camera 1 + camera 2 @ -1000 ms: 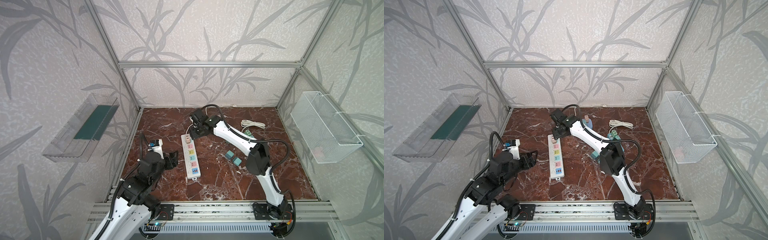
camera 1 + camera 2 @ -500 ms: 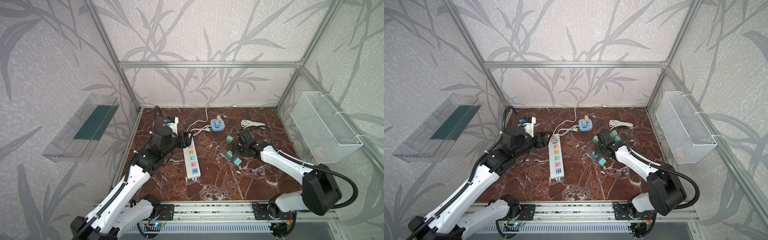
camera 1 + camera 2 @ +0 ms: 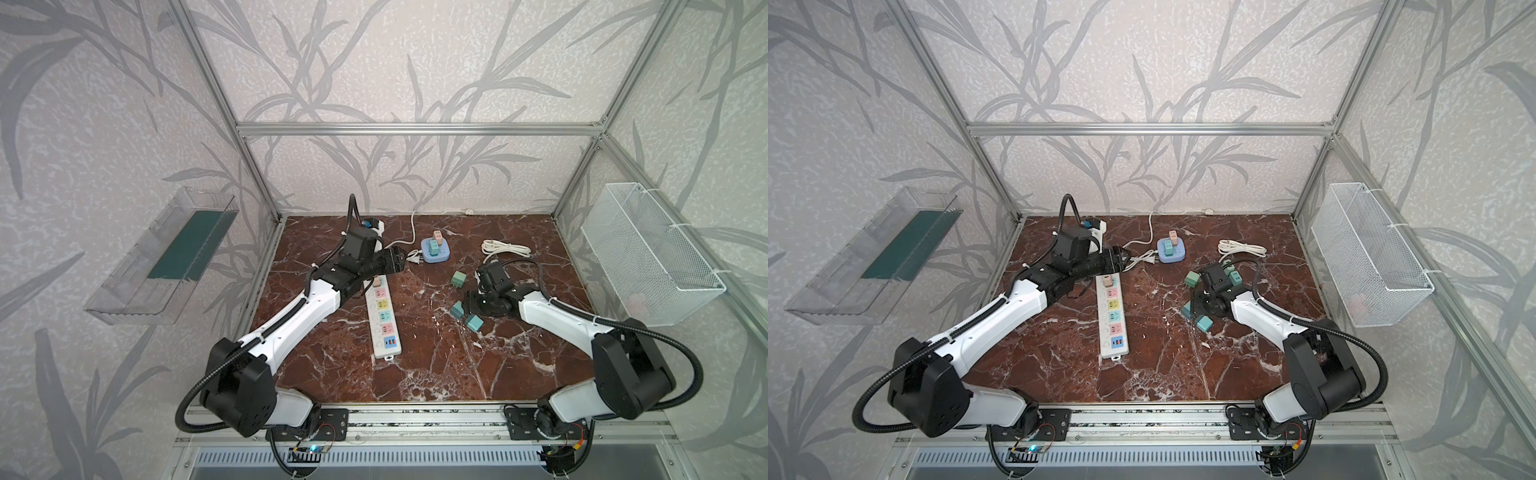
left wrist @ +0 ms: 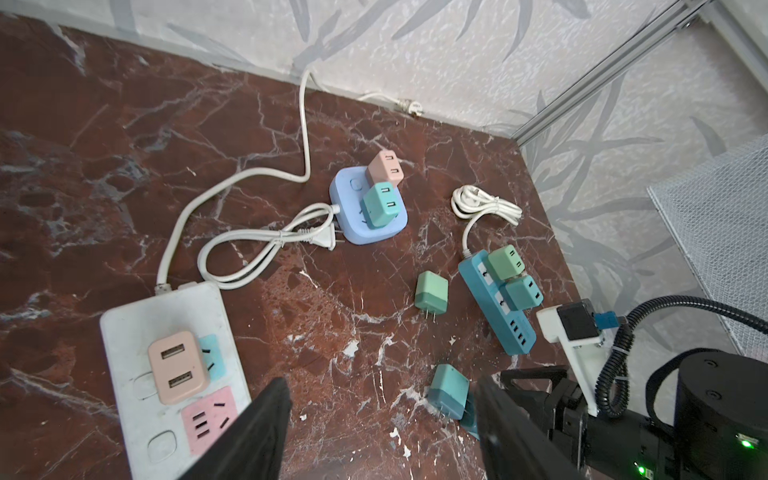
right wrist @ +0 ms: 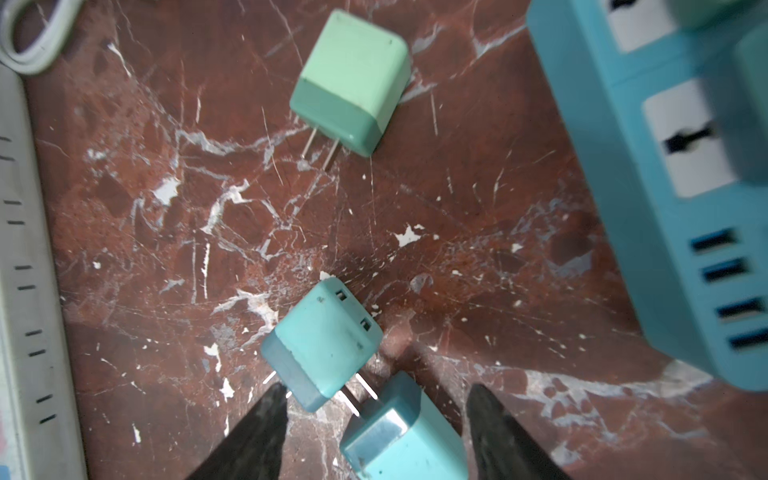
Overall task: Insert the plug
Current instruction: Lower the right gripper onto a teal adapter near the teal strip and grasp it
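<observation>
The right tool (image 5: 378, 399), open and low over a teal plug (image 5: 405, 440) lying at three o'clock of the white power strip (image 3: 384, 316), could snag the neighbour plug (image 5: 328, 345) touching it at ten o'clock and grip askew; left tool (image 4: 380, 399) hangs open, empty.

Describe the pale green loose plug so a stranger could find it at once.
On the red marble table, find the long white power strip; three loose plugs lie to its right. The pale green plug is the rearmost, lying alone on its side. Unlike it, the teal plug and the second teal plug are darker and lie close together, nearer the front.
</observation>
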